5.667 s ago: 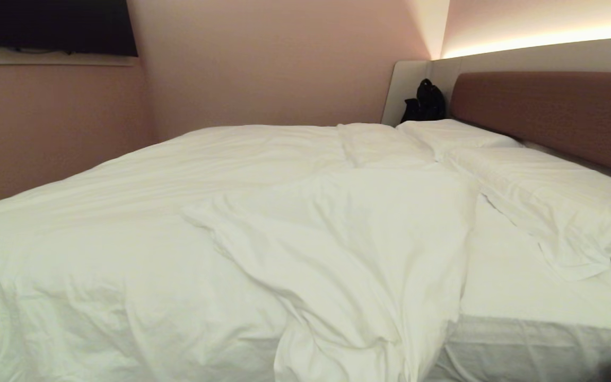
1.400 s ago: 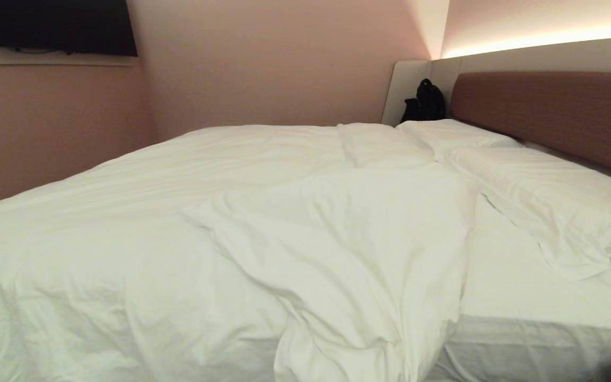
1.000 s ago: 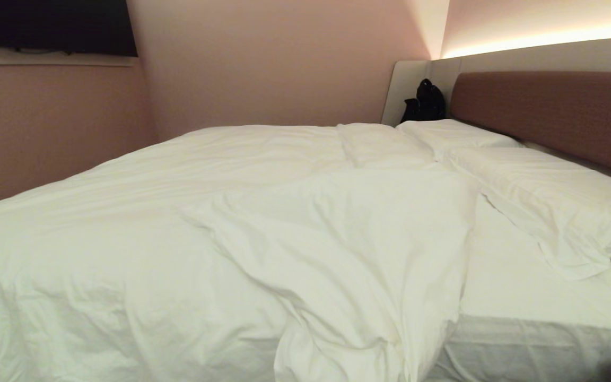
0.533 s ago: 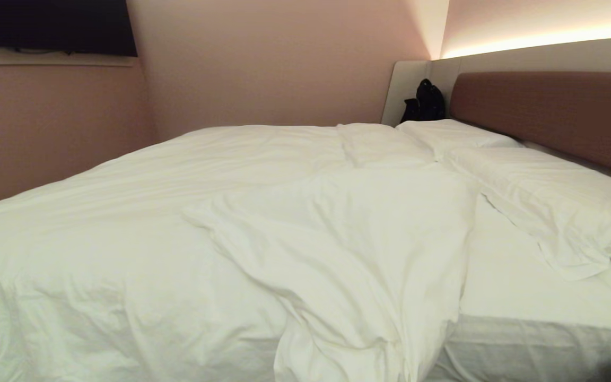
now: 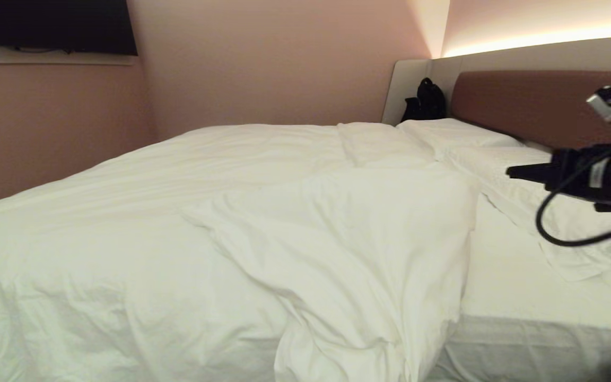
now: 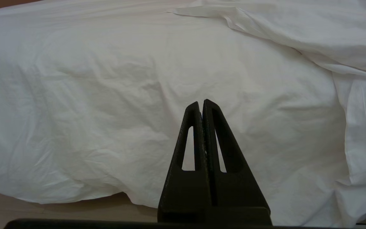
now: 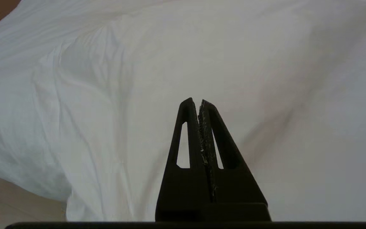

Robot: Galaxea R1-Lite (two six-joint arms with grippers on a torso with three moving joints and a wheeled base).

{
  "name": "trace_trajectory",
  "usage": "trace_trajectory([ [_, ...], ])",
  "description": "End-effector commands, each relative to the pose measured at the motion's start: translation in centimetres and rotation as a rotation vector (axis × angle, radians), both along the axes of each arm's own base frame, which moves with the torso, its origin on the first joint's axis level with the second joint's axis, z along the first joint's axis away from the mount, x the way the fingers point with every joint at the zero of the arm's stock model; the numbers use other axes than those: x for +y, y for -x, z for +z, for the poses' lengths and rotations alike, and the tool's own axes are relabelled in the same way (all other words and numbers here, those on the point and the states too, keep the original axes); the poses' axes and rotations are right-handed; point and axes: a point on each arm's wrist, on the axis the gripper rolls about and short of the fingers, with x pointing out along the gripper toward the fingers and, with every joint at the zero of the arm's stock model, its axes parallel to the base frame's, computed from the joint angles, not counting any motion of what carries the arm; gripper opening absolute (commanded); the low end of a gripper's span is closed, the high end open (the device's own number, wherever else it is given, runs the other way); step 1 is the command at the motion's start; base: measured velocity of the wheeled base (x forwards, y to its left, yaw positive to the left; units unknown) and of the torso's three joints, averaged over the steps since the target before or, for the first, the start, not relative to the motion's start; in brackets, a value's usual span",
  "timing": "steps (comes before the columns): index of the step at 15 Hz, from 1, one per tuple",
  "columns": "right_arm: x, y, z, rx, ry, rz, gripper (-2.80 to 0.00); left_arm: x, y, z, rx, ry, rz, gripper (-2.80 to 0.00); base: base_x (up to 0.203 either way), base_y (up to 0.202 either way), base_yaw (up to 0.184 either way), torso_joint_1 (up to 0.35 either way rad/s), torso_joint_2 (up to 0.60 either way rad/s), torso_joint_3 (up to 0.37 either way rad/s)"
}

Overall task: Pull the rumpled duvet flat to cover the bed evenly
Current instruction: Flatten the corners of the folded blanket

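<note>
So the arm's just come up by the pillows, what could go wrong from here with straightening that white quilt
1. The right gripper, shut, hangs over the near white rectangular pillow, not the puffy white duvet; descending there could snag the pillow instead.
2. The duvet's rumpled flap lies folded back, baring the thin white mattress sheet; a low pinch might catch the sheet too.
3. The left gripper sits shut at the duvet's hanging side, so a one-armed pull may skew the cover.
</note>
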Motion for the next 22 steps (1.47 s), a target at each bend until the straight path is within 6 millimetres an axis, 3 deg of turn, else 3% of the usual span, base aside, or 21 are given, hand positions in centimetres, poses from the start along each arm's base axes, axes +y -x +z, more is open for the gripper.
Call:
trace_trajectory([
  [1,1.5,-7.9,-4.6,0.197,-0.138,-0.017,-2.80,0.0,0.0,0.0,0.001,0.000,0.000,-2.80,0.000,0.000,0.000,0.000,0.00,0.000],
  [5,4.1,-10.2,-7.6,0.319,-0.161,0.024,-2.80,0.0,0.0,0.0,0.001,0.000,0.000,-2.80,0.000,0.000,0.000,0.000,0.00,0.000],
  [14,6.6,-8.9,-7.2,0.308,-0.126,0.098,-2.80,0.0,0.0,0.0,0.001,0.000,0.000,-2.80,0.000,0.000,0.000,0.000,0.00,0.000],
  [17,7.6,-9.0,-7.9,0.301,-0.055,0.101,-2.80,0.0,0.0,0.0,0.001,0.000,0.000,-2.80,0.000,0.000,0.000,0.000,0.00,0.000],
  [19,9.0,-9.3,-9.0,0.276,0.081,0.106,-2.80,0.0,0.0,0.0,0.001,0.000,0.000,-2.80,0.000,0.000,0.000,0.000,0.00,0.000],
  [22,10.1,-9.2,-8.9,0.213,0.211,0.176,-2.80,0.0,0.0,0.0,0.001,0.000,0.000,-2.80,0.000,0.000,0.000,0.000,0.00,0.000],
])
